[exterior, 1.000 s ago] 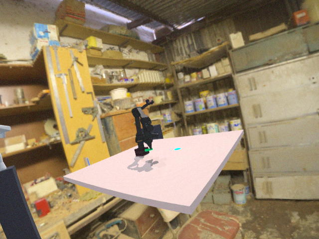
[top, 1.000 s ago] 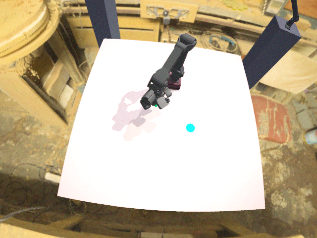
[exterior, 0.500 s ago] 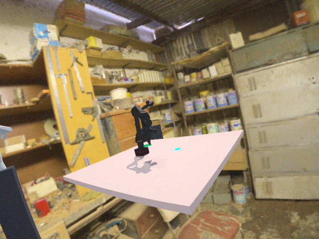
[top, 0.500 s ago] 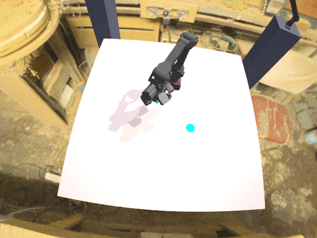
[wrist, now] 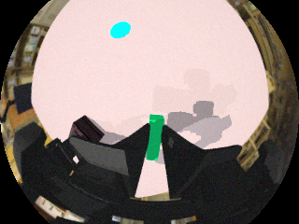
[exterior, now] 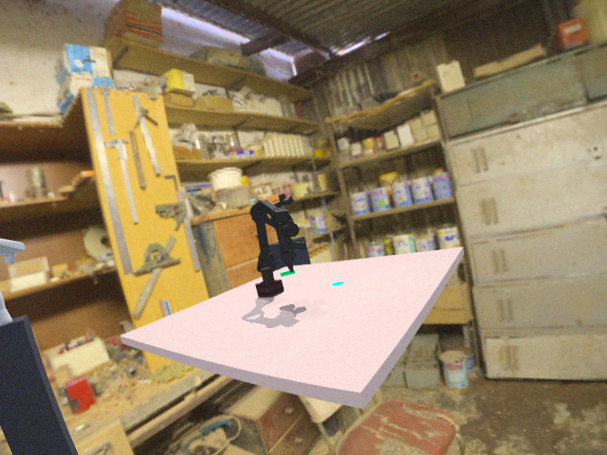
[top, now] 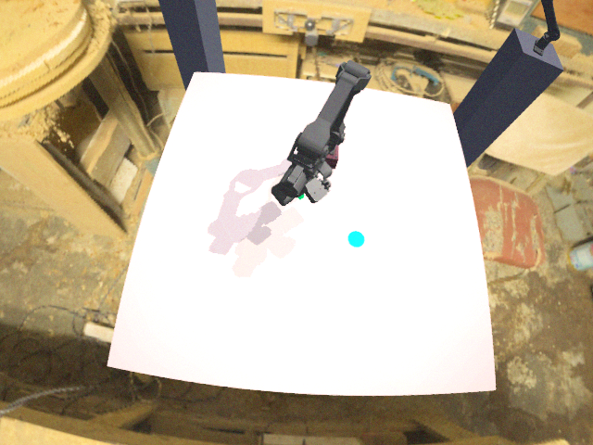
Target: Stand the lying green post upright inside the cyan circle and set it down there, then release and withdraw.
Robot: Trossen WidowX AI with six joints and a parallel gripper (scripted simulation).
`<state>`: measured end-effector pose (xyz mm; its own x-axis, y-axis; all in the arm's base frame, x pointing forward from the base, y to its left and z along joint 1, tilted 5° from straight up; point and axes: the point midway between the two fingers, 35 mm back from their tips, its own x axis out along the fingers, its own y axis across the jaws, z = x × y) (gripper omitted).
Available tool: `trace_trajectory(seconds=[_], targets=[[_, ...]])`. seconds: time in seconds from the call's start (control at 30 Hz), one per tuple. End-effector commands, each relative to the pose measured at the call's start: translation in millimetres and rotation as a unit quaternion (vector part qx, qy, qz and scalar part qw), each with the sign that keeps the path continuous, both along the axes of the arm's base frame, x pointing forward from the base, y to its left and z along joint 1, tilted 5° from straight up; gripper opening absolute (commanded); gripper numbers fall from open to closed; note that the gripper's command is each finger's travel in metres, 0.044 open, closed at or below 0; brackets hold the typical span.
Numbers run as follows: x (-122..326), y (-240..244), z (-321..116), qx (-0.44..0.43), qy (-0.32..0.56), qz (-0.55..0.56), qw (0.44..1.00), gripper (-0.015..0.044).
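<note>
The green post (top: 301, 196) (exterior: 287, 273) (wrist: 154, 140) is held roughly level, raised above the table. My gripper (exterior: 292, 269) (wrist: 155, 127) is shut on it, with a black finger on each side in the wrist view. The arm hides most of the post in the top view. The cyan circle (top: 356, 238) (exterior: 337, 283) (wrist: 121, 30) lies flat on the table with nothing on it. In the top view it is below and to the right of the gripper; in the wrist view it is at the upper left, apart from the post.
The pale table top (top: 311, 325) (exterior: 342, 337) carries the arm's dark red base (top: 333, 157) (exterior: 269, 288) (wrist: 86, 129). Shadows of the arm fall on the table. Dark blue pillars (top: 498, 95) (exterior: 29, 391) stand outside the table's edges.
</note>
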<state>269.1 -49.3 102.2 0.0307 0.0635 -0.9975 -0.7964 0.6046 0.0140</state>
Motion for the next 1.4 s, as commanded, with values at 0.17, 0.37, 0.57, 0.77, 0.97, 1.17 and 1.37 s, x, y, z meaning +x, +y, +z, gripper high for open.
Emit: trace_trajectory(seconds=[0.17, 0.37, 0.57, 0.77, 0.97, 1.17, 1.37], targets=[[9.0, 17.3, 3.3, -0.005, 0.003, 0.018, 1.000, 0.0023], [15.1, 30.8, 6.4, -0.008, 0.001, 0.032, 0.999, 0.0023], [20.5, 44.8, 9.6, -0.010, 0.000, 0.046, 0.999, 0.0023], [26.0, 59.8, 12.6, -0.011, -0.002, 0.062, 0.998, 0.0023], [30.8, 75.4, 15.5, -0.011, -0.004, 0.077, 0.997, 0.0023], [35.2, 91.7, 18.2, -0.010, -0.006, 0.094, 0.995, 0.0023], [38.9, 108.6, 20.8, -0.008, -0.008, 0.111, 0.994, 0.0023]])
